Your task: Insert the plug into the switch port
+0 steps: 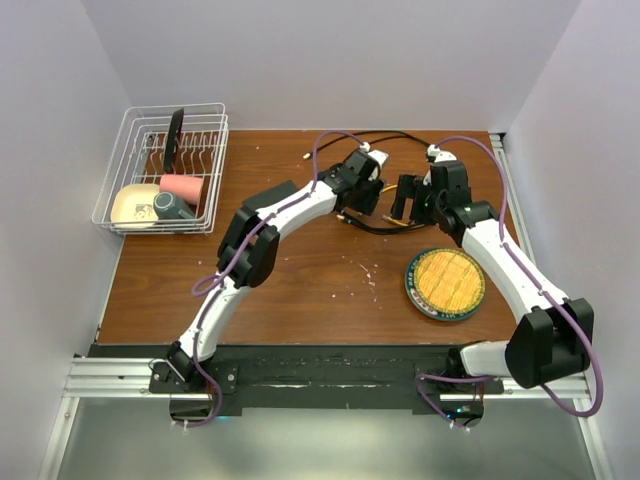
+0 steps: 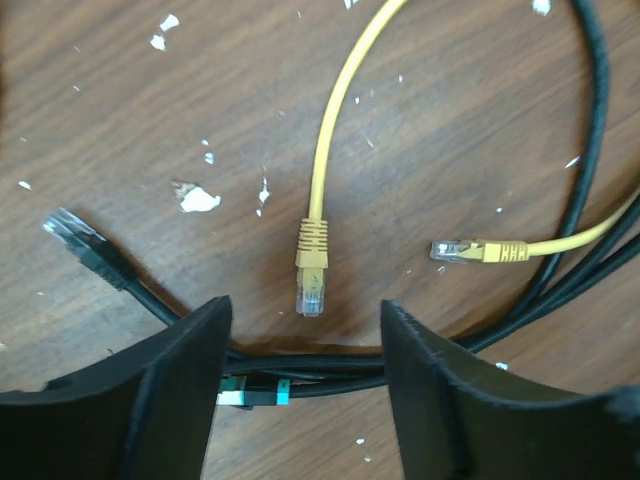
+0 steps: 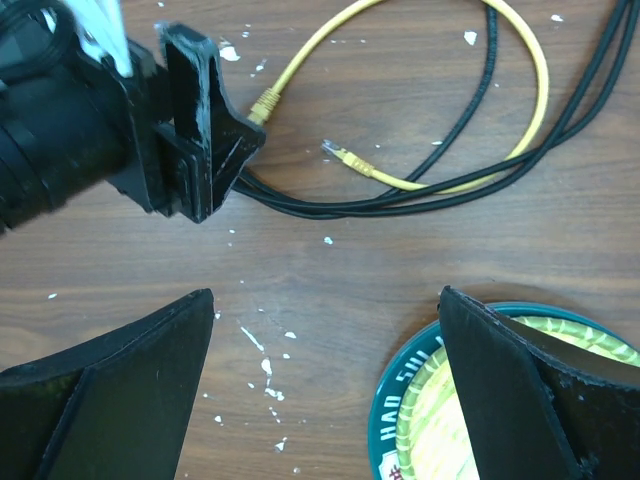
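Left gripper point(image 2: 305, 312) jaws apart over the clear-tipped plug point(image 2: 312, 292) of the yellow cable point(image 2: 335, 110): close squarely on its ribbed boot point(image 2: 312, 243), missing the black cables point(image 2: 330, 365) (right gripper point(image 3: 325, 297) gapes empty; flat matte-black switch point(image 1: 174, 138) lies on the table beside the left arm).

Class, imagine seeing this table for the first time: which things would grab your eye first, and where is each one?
The yellow cable stands out against the brown table, one clear-tipped plug lying at the mouth of the open left pincer, among black cables. Next come the round yellow-and-dark plate at the table's front right and the wire rack holding cups at the far left.
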Action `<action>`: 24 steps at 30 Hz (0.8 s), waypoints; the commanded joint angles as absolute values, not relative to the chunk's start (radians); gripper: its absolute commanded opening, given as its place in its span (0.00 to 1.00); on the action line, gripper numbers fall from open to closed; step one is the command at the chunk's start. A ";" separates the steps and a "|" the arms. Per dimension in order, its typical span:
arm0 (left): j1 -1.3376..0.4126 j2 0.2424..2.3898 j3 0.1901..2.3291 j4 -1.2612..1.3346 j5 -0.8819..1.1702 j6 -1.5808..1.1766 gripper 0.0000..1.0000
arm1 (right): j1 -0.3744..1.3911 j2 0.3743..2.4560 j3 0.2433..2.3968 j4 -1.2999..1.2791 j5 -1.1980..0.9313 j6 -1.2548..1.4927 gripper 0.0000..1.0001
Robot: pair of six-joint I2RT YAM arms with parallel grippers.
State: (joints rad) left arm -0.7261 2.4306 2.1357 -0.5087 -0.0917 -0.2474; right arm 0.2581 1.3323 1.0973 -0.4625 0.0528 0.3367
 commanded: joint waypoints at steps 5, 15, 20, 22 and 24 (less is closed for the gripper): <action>-0.733 2.459 2.131 -0.425 -0.144 -0.198 0.48 | 0.255 1.293 1.075 -0.492 0.077 0.341 0.99; -0.732 2.513 2.108 -0.388 -0.104 -0.183 0.45 | 0.253 1.279 1.068 -0.503 0.087 0.341 0.99; -0.732 2.537 2.114 -0.397 -0.109 -0.189 0.19 | 0.253 1.281 1.063 -0.508 0.084 0.337 0.99; -0.733 2.549 2.126 -0.426 -0.124 -0.187 0.00 | 0.252 1.276 1.065 -0.508 0.083 0.337 0.99; -0.727 2.554 2.167 -0.468 -0.168 -0.184 0.00 | 0.252 1.276 1.072 -0.512 0.080 0.330 0.99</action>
